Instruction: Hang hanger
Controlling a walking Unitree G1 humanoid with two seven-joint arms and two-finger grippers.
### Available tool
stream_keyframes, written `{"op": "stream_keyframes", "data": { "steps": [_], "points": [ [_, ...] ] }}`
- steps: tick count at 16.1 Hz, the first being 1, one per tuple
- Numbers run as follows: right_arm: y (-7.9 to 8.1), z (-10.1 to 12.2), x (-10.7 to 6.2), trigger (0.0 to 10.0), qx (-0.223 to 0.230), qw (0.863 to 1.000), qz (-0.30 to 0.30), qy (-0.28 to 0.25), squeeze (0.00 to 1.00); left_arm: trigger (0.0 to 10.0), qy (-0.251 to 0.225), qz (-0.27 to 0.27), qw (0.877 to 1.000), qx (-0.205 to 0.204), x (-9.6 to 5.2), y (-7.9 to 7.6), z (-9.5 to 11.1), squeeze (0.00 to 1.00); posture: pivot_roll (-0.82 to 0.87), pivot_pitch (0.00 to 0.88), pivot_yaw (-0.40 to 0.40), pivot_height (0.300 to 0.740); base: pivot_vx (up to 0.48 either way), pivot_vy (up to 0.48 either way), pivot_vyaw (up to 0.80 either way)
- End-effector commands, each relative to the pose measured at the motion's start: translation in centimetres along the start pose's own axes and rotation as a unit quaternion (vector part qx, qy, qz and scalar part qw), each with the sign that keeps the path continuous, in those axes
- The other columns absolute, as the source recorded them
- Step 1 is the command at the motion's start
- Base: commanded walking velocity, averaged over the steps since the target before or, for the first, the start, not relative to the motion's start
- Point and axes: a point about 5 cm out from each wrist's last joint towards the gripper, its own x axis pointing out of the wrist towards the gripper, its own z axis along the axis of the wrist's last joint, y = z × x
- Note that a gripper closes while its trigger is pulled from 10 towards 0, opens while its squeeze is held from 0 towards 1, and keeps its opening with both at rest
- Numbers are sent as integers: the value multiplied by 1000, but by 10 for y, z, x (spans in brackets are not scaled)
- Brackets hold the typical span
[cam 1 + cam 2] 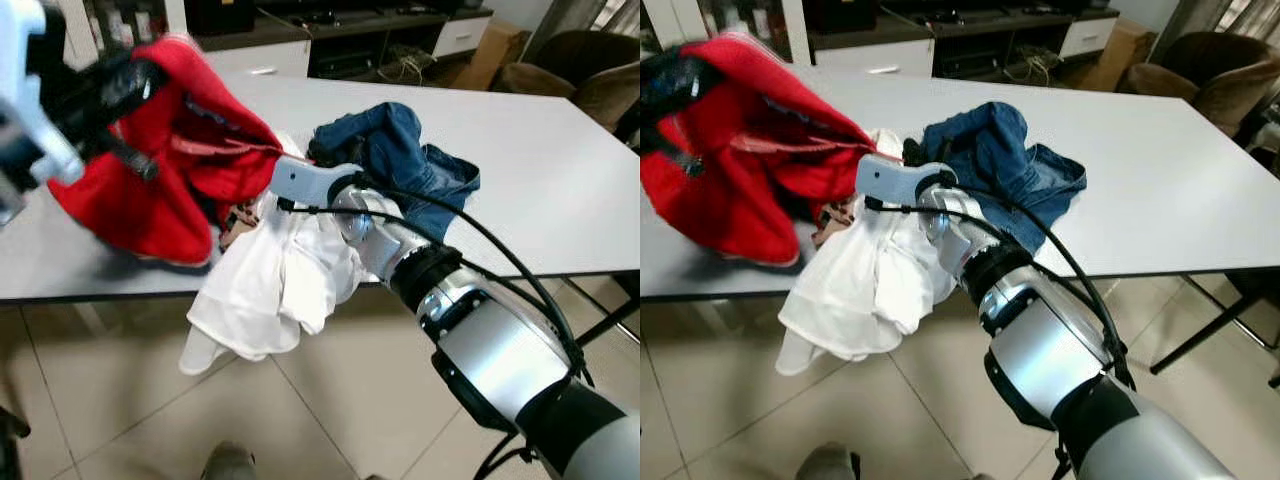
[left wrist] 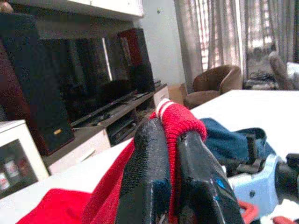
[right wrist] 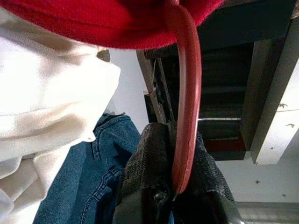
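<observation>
The right wrist view showed what the head views hid: the right gripper [image 3: 175,186] clamped on the red hanger [image 3: 188,98], its bar running away from the fingers up into the red garment [image 1: 170,170] (above the white table [image 1: 560,190]). The left gripper [image 2: 170,186] was closed on that garment's ribbed edge, lifted to the left of the white cloth [image 1: 270,290] and jeans [image 1: 400,150]

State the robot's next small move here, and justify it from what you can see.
Probably keep the right arm still and move the left gripper right, drawing the garment over the hanger. The left gripper pinches the red garment, the right gripper clamps the red hanger inside it.
</observation>
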Motion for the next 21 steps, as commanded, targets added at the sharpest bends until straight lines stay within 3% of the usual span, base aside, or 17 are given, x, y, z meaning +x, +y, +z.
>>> {"op": "stream_keyframes", "data": {
  "steps": [1, 6, 8, 13, 16, 19, 21],
  "points": [
    [-4, -9, 1, 10000, 1, 1000, -5, 29, 0, 10000, -27, -31, 999, 12, 3, -10, 12, 0, 227, 0, -116, 740, 0, 0, 0],
    [-11, -21, 0, 10000, 25, 997, -28, 74, 0, 10000, -8, -72, 997, 30, 4, -23, 9, 0, 228, 0, -112, 740, 0, 0, 0],
    [-13, -24, 1, 10000, 58, 993, -28, 101, 0, 10000, -7, -80, 996, 35, 2, -27, 9, 0, 231, 0, -114, 740, 0, 0, 0],
    [-15, 0, 5, 10000, 76, 995, -4, 65, 0, 10000, 47, -36, 993, 98, 14, -25, -6, 0, 244, 5, -127, 740, 0, 0, 0],
    [-8, 10, 5, 10000, 44, 998, 15, 39, 0, 10000, 66, -19, 990, 123, 22, -25, -12, 0, 245, 5, -133, 740, 0, 0, 0],
    [-2, 6, 3, 10000, 24, 998, 17, 52, 0, 10000, 57, -19, 986, 154, 28, -29, -4, 0, 246, 5, -136, 740, 0, 0, 0],
    [-7, -1, 4, 10000, 37, 996, 5, 78, 0, 10000, 49, -25, 984, 168, 32, -32, 0, 0, 243, 4, -136, 740, 0, 0, 0]
  ]
}}
